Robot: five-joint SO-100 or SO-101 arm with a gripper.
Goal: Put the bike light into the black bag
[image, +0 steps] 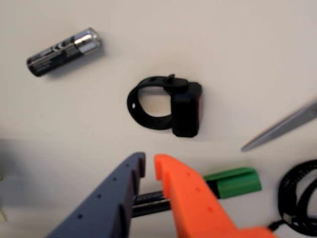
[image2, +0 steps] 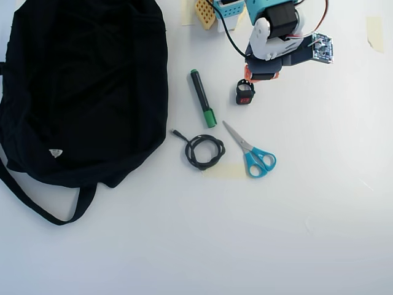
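The bike light lies on the white table in the middle of the wrist view, a small black box with its ring strap to the left. My gripper hangs above the table just short of it, the dark blue finger and the orange finger nearly touching at the tips, with nothing between them. In the overhead view the light shows its red face just below the gripper. The black bag fills the left of that view, well away from the light.
A black-and-silver cylinder lies beyond the light at the upper left. A green-capped marker and a coiled black cable lie between the light and the bag, and blue-handled scissors lie below the light in the overhead view. The bag's strap loops toward the bottom left.
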